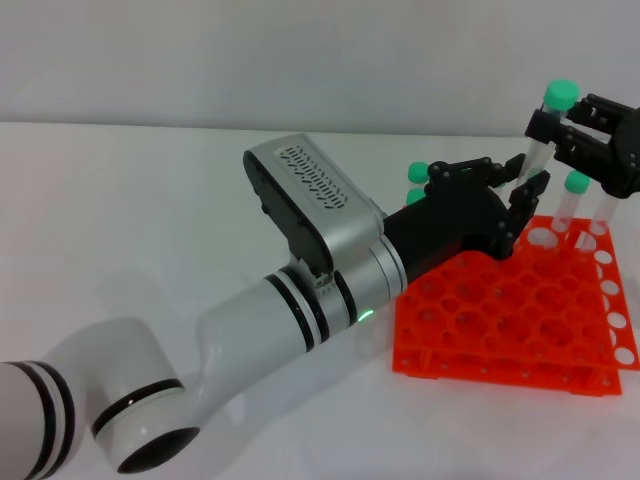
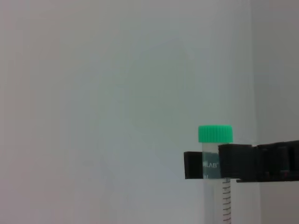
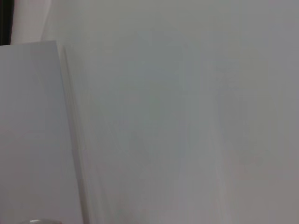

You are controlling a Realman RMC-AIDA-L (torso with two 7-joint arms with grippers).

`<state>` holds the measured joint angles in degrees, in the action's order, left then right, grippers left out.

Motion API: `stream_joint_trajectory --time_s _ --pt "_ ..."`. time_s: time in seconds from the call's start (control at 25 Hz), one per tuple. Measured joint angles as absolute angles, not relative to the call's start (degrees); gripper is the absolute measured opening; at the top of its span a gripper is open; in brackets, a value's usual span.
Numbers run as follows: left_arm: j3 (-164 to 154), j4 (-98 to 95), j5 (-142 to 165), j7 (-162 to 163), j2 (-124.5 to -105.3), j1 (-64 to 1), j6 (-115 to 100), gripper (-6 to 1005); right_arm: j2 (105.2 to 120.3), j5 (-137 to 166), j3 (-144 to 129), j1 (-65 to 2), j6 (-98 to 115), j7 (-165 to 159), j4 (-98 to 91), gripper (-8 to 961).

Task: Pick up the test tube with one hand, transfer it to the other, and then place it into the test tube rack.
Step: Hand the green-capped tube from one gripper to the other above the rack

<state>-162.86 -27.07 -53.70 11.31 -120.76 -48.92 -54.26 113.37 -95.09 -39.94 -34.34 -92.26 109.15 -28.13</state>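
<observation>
I see the handover in the air, above the far corner of the test tube rack. The test tube is high up and leans a little, with its green cap on top. The right gripper comes in from the far right side and is closing around the test tube just under the cap. The left wrist view confirms this: black fingers stand on both sides of the clear body right below the cap, and the printed scale lower down stays free.

The left gripper reaches over the rack from my left, at the end of the thick white arm, and it is at the lower end of the same test tube. It still grips there. I think the two grips are at different heights on purpose, so that the claws do not hit each other.

My judgement is that the transfer is near its middle. With the hold close to the cap, the long lower part will hang free once the left gripper lets go, which is good for going into a hole later.

Other green-capped tubes stand already in the far holes of the rack, close to both grippers, so a careless move could knock them. The right wrist view shows only a pale surface, nothing useful.
</observation>
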Motion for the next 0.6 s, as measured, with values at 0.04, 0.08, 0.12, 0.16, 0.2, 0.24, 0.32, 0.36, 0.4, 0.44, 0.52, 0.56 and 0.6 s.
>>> stream_joint_trajectory --time_s 0.04,0.08,0.12,0.16,0.2,0.24,0.32,0.36,0.4,0.44,0.52,0.56,0.6 --pt "-162.9 -27.1 -53.7 11.3 -120.76 -48.8 -54.4 326 113.37 -95.1 -39.9 -34.3 -92.2 109.2 -28.1 520" --pt "-162.9 -27.1 -53.7 11.4 -120.76 -48.8 -54.4 327 113.37 -95.1 -39.8 -34.3 -92.2 109.2 -28.1 500" --pt "-162.9 -27.1 -53.6 11.4 -120.76 -48.7 -54.5 329 113.37 -95.2 -39.7 -34.2 -92.2 109.2 -28.1 479" --pt "-162.9 -27.1 -53.6 11.4 -120.76 -48.6 -54.5 330 113.38 -95.2 -39.6 -34.1 -92.1 109.2 -28.1 459" --pt "-162.9 -27.1 -53.5 11.4 -120.76 -48.6 -54.5 332 113.38 -95.2 -39.6 -34.1 -92.0 109.2 -28.1 439" --pt "-162.9 -27.1 -53.5 11.4 -120.76 -48.5 -54.5 333 113.38 -95.2 -39.6 -34.1 -91.9 109.2 -28.1 418" --pt "-162.9 -27.1 -53.4 11.4 -120.76 -48.4 -54.5 337 113.38 -95.2 -39.7 -34.0 -91.7 109.5 -28.1 370" --pt "-162.9 -27.1 -53.4 11.4 -120.76 -48.4 -54.5 338 113.4 -95.2 -39.7 -34.0 -91.7 109.6 -28.1 342" --pt "-162.9 -27.1 -53.4 11.4 -120.76 -48.4 -54.5 340 113.46 -95.3 -39.7 -33.9 -91.7 109.8 -28.1 314" --pt "-162.9 -27.1 -53.3 11.4 -120.76 -48.4 -54.5 341 113.54 -95.3 -39.6 -33.9 -91.7 109.9 -28.1 285" --pt "-162.9 -27.2 -53.3 11.4 -120.76 -48.3 -54.5 344 113.63 -95.3 -39.5 -33.8 -91.7 110.0 -28.1 229" --pt "-162.9 -27.2 -53.3 11.4 -120.76 -48.3 -54.5 346 113.64 -95.3 -39.5 -33.8 -91.8 110.0 -28.1 201" --pt "-162.9 -27.2 -53.3 11.4 -120.76 -48.2 -54.5 348 113.63 -95.3 -39.5 -33.8 -91.8 110.0 -28.1 203"
